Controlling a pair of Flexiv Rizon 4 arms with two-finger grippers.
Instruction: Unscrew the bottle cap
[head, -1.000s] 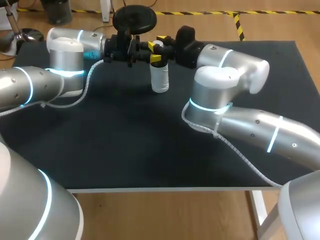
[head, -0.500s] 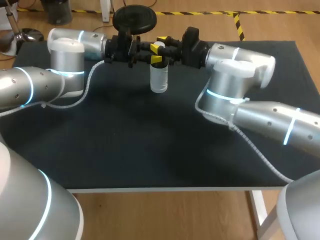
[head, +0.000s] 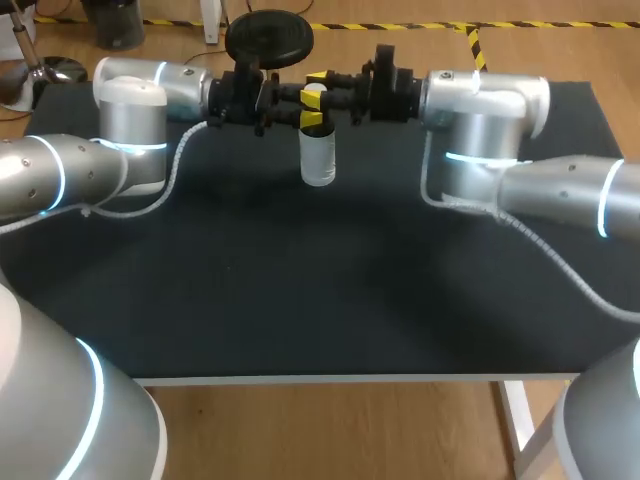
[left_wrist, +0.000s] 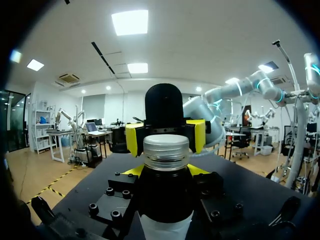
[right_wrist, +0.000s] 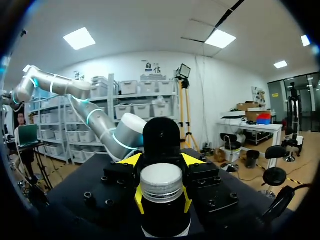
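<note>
**Right arm (head: 480, 110) swung wide, both grippers kept on the bottle (head: 319, 158)**

Since a second ago the right arm's elbow had swung away from the bottle toward the far right, and its wrist had straightened. Its gripper stayed at the cap (right_wrist: 161, 182). Nearer than the bottle lay the black table (head: 300, 300). The bottle was held upright in the air above it. From the bottle's left, the left gripper (left_wrist: 166, 172) was clenched on the bottle's dark upper part, just under the cap. From the bottle's right, the right gripper (right_wrist: 161, 200) pinched the ribbed silver cap at its lower rim, one yellow tip on each side.
</note>
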